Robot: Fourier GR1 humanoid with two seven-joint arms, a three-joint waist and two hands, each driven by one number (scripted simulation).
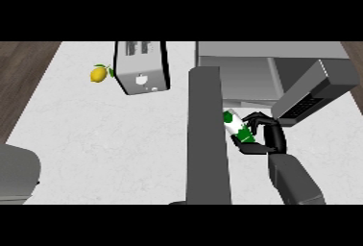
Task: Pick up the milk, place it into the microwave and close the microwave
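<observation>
The milk carton (236,128), white with green print, hangs tilted just in front of the microwave's opening. My right hand (266,137) is shut on it, fingers and thumb curled round its right side. The microwave (241,72) stands at the back right of the counter with its door (312,91) swung open on the left, toward me. The door's edge (207,139) rises straight up the middle of the view and covers the carton's left part; my left hand does not show.
A silver toaster (142,67) stands at the back, left of the microwave, with a lemon (99,73) beside it. A grey rounded object (16,175) sits at the lower left edge. The white counter (106,139) ends at dark wood on the left.
</observation>
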